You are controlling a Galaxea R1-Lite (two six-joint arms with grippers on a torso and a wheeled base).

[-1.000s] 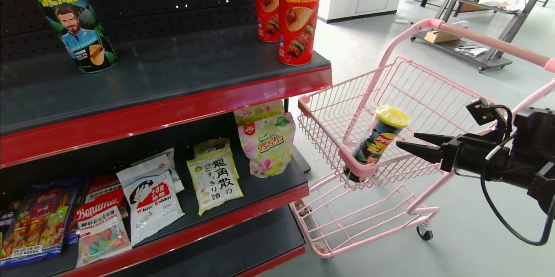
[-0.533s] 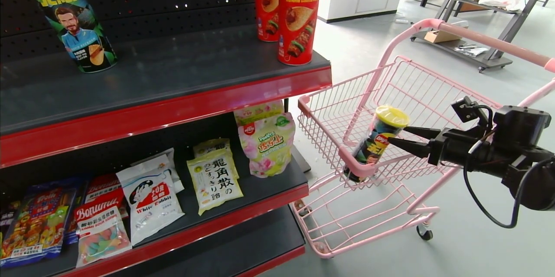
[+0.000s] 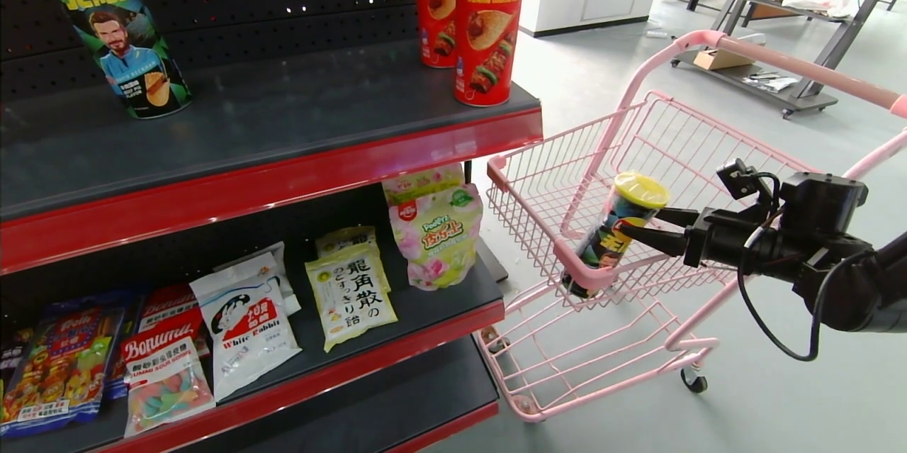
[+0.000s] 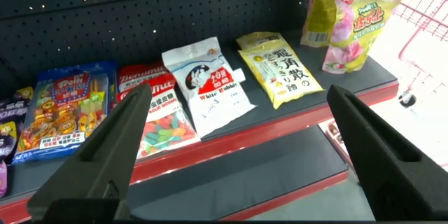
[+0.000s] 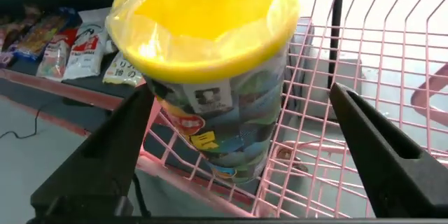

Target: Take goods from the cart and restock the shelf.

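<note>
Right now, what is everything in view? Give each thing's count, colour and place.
shelf: 1, dark boards with red edges, on the left.
cart: 1, pink wire, on the floor right of the shelf.
yellow-lidded can: 1, dark, leaning in the cart's basket.
red cans: 2, red, upright at the top board's right end.
green can: 1, dark green, upright at the top board's left.
snack bags: several, mixed colours, on the lower board.
left gripper: 1, black, open, facing the snack bags.
right gripper: 1, black, open, fingertips at the yellow-lidded can.
</note>
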